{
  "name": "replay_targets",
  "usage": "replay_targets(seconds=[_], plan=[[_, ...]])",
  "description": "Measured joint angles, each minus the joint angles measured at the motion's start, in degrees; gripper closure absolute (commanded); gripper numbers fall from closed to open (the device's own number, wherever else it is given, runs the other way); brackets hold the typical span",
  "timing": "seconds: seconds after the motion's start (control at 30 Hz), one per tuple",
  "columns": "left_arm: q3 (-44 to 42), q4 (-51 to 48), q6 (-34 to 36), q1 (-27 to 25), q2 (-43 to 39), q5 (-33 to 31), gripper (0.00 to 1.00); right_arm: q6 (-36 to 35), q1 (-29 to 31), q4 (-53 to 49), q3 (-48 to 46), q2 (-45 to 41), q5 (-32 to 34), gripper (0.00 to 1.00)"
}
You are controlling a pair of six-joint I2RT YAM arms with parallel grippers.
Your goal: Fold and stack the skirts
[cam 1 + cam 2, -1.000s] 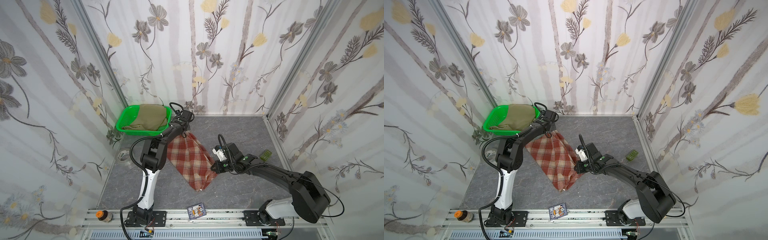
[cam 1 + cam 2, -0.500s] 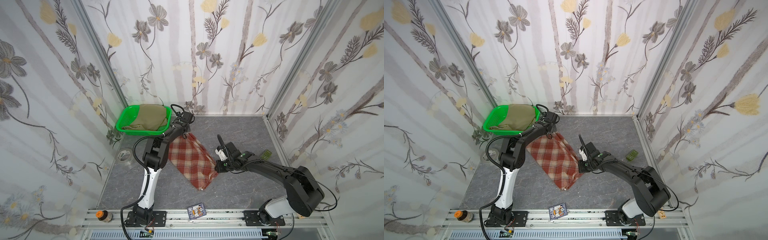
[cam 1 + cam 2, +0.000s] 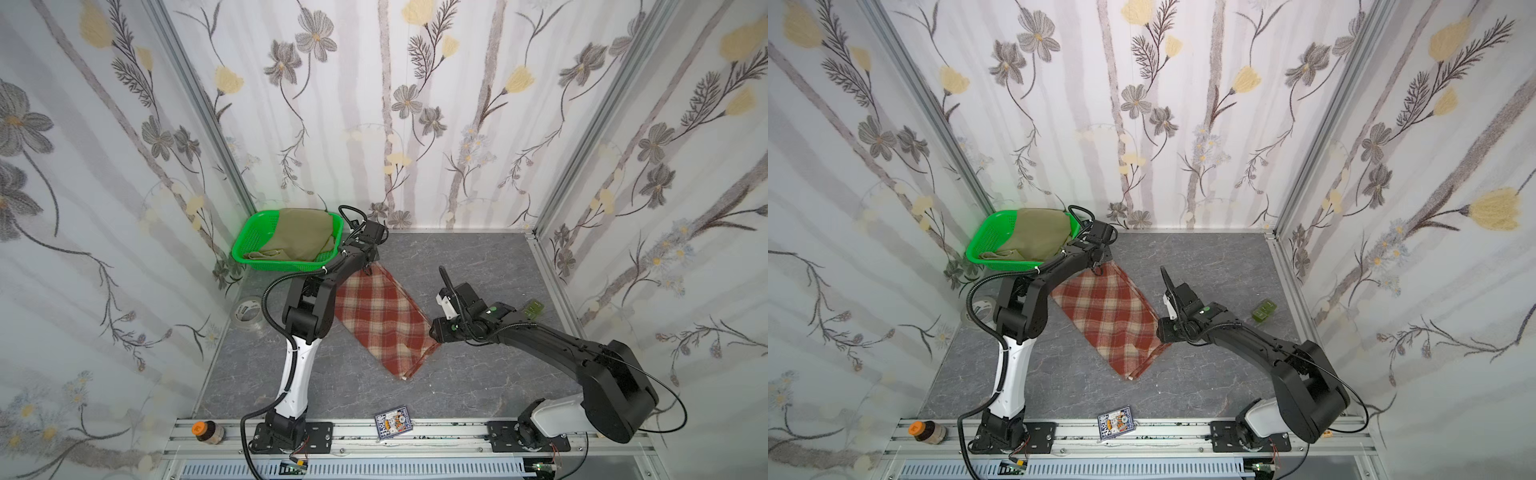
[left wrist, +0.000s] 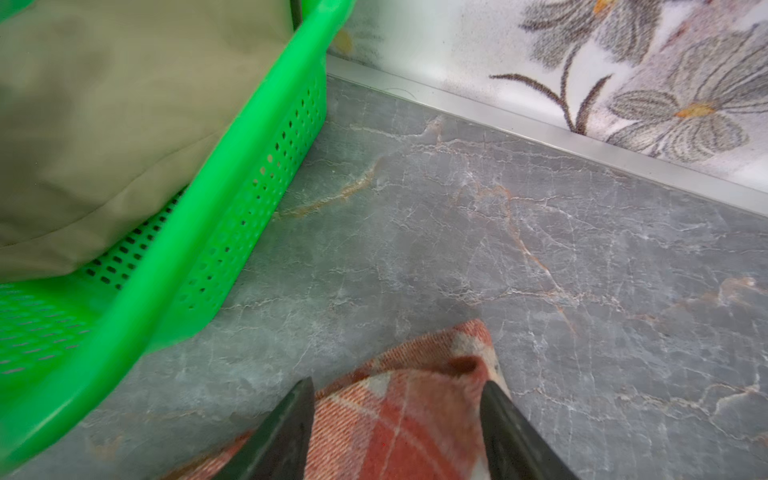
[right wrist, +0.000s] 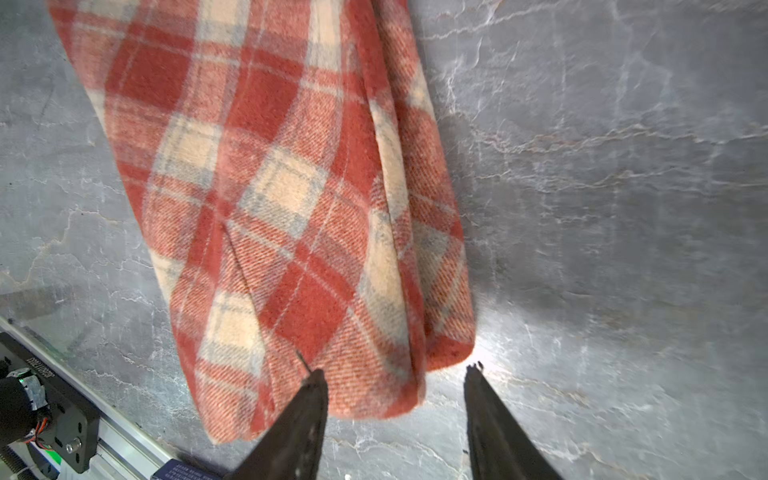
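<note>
The red, rust and cream plaid skirt (image 3: 382, 320) (image 3: 1113, 320) lies folded in a long strip on the grey table. My left gripper (image 4: 397, 382) (image 3: 368, 268) is open over its far corner, and the cloth (image 4: 415, 415) lies loose between the spread fingers. At the near right corner of the plaid skirt (image 5: 291, 187) my right gripper (image 5: 395, 370) (image 3: 434, 332) is open, one finger over the hem and the other over bare table. The khaki-olive skirt (image 3: 297, 235) (image 4: 104, 104) sits bunched in the green basket (image 3: 249, 255).
The green basket (image 4: 232, 199) stands close beside the left gripper, with the back wall just beyond. A tape roll (image 3: 248, 309) lies left of the left arm. A card pack (image 3: 392, 423) and an orange-capped bottle (image 3: 206, 431) sit at the front rail, and a small green object (image 3: 534, 308) at right.
Both grippers have gone from shut to open and let go of the plaid skirt's corners. The skirt lies where it was; the arms have hardly moved.
</note>
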Motion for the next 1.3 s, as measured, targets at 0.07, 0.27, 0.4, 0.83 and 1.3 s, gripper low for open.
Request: replay_targets(seconds=[0.07,0.27,0.4,0.83,1.3], plan=[[-2.9,0.4,-0.3,0.0,-2.1,-0.2,0.38,0.0,0.0,-0.1,0.1,-1.9,1.2,0.57],[-11.8,1.2,-1.4,-0.1,-7.6,-0.1,0.64,0.4,0.3,3.1,-1.3,-5.4,0.3,0.99],[-10.7,3.1,-1.5,-0.4,-5.6,2.6,0.68,0.8,0.5,5.7,-2.6,-2.9,-1.5,1.00],[1.8,6.2,-1.5,-1.0,8.5,9.3,0.71,2.1,1.4,13.6,-7.1,4.5,-5.3,1.00],[2.6,8.7,-1.3,1.5,9.6,9.6,0.55,3.3,1.3,14.6,-10.9,7.5,-3.6,1.00]])
